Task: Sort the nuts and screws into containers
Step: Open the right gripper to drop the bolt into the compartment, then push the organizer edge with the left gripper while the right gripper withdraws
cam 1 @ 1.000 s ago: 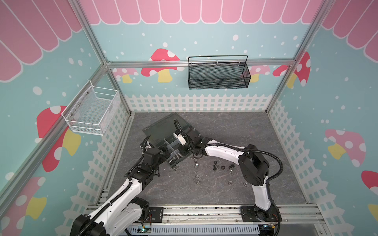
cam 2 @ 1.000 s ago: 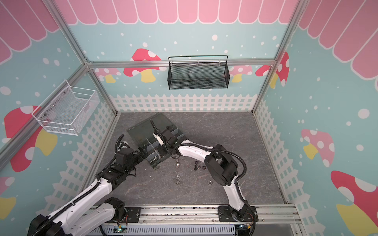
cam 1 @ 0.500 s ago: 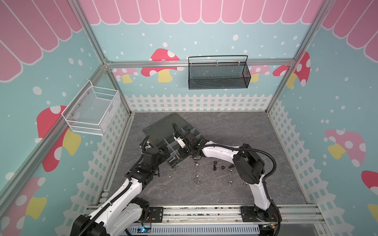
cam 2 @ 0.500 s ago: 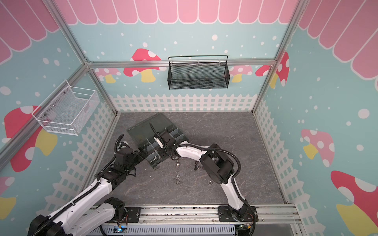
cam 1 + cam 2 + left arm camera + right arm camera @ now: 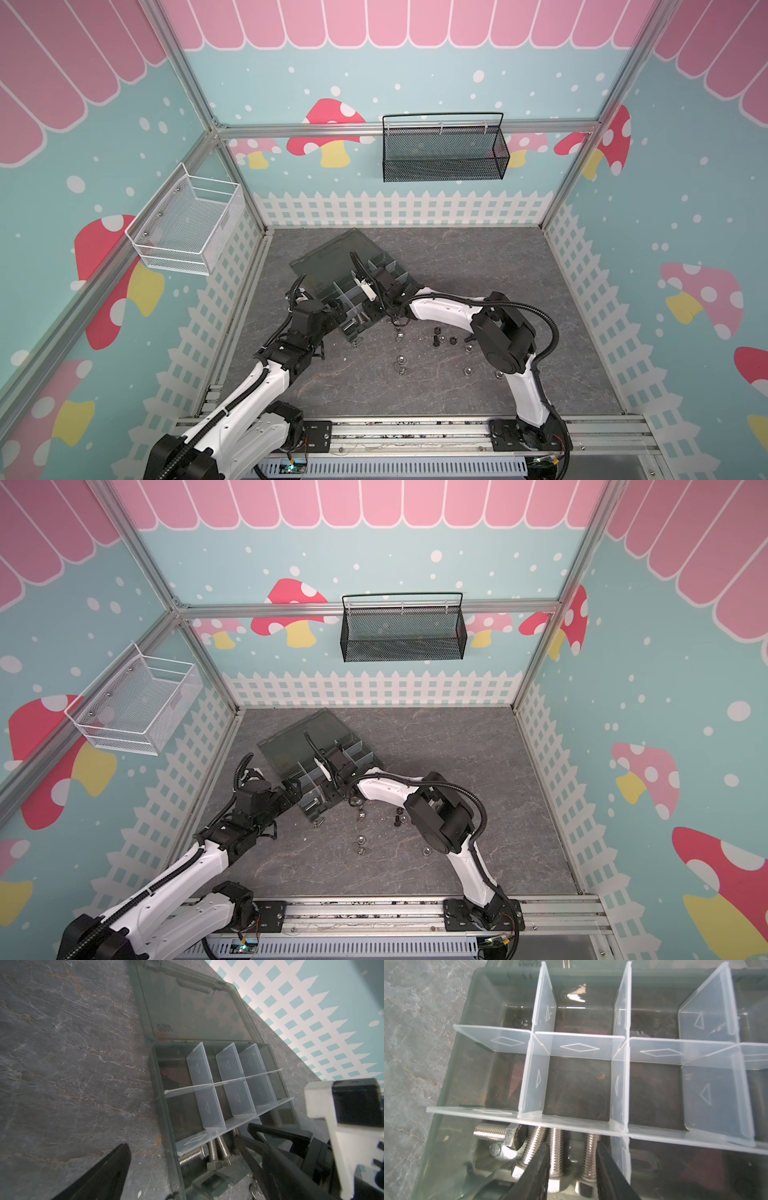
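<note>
The containers are the compartments of a dark organiser box [image 5: 386,266] [image 5: 353,750] [image 5: 209,1084] [image 5: 579,1047] with pale dividers and its lid laid open behind. Several silver screws [image 5: 556,1157] [image 5: 216,1151] [image 5: 358,322] lie in its near corner compartment. My right gripper [image 5: 572,1167] [image 5: 372,311] [image 5: 333,792] reaches down into that compartment, jaws apart around two of the screws lying on its floor. My left gripper [image 5: 180,1142] [image 5: 332,318] [image 5: 291,792] is wide open astride the box's side wall, holding nothing. Loose screws and nuts [image 5: 436,341] [image 5: 361,838], silver and black, lie on the table in front of the box.
A silver winged nut [image 5: 355,343] [image 5: 318,823] lies just off the box's near corner. A white wire basket [image 5: 187,224] hangs on the left wall and a black mesh basket [image 5: 442,151] on the back wall. The right arm's elbow [image 5: 503,336] hangs over the scattered hardware.
The right gripper slid left along the box to the near corner compartment and its jaws have parted, leaving a screw lying there. The left arm has stayed put.
</note>
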### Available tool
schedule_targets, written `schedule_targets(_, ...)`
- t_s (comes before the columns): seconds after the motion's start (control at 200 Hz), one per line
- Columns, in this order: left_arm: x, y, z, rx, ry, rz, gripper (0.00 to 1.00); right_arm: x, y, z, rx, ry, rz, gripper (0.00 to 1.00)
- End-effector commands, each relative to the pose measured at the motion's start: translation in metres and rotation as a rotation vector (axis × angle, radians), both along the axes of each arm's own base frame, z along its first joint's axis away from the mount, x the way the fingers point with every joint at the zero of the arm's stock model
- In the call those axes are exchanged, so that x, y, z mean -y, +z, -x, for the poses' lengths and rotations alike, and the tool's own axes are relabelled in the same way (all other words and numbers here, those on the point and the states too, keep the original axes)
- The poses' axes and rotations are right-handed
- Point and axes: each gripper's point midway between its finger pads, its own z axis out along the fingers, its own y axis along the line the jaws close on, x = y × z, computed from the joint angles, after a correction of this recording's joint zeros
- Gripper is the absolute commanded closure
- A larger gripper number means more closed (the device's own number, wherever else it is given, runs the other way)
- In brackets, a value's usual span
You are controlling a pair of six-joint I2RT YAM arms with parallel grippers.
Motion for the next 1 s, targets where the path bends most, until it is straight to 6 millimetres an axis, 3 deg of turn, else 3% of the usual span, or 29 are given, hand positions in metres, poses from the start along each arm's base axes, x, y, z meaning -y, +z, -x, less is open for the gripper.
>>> schedule_targets(0.0,0.002,-0.008,0.005,-0.04,-0.013,0.012,0.02,0.002,0.032,-0.003,0.059,-0.027,-0.03,0.58)
schedule_targets(0.225,0.005,-0.012,0.017,-0.082,-0.047,0.024,0.02,0.019,0.055,-0.007,0.109,-0.107,-0.046,0.5)
schedule_targets(0.4,0.016,-0.025,0.035,-0.167,-0.094,0.01,0.03,0.048,0.072,-0.014,0.137,-0.212,-0.062,0.42)
schedule_targets(0.43,0.018,-0.028,0.039,-0.181,-0.099,0.001,0.03,0.054,0.082,-0.015,0.147,-0.234,-0.083,0.39)
schedule_targets(0.64,0.049,-0.045,0.064,-0.268,-0.189,-0.047,0.0,0.102,0.093,-0.022,0.177,-0.399,-0.084,0.15)
schedule_targets(0.7,0.058,-0.051,0.069,-0.291,-0.215,-0.064,0.0,0.115,0.095,-0.024,0.185,-0.45,-0.084,0.0)
schedule_targets(0.85,0.071,-0.064,0.076,-0.343,-0.265,-0.128,0.0,0.135,0.094,-0.026,0.181,-0.521,-0.092,0.02)
schedule_targets(0.995,0.077,-0.066,0.068,-0.348,-0.283,-0.192,0.03,0.14,0.096,-0.025,0.187,-0.546,-0.091,0.02)
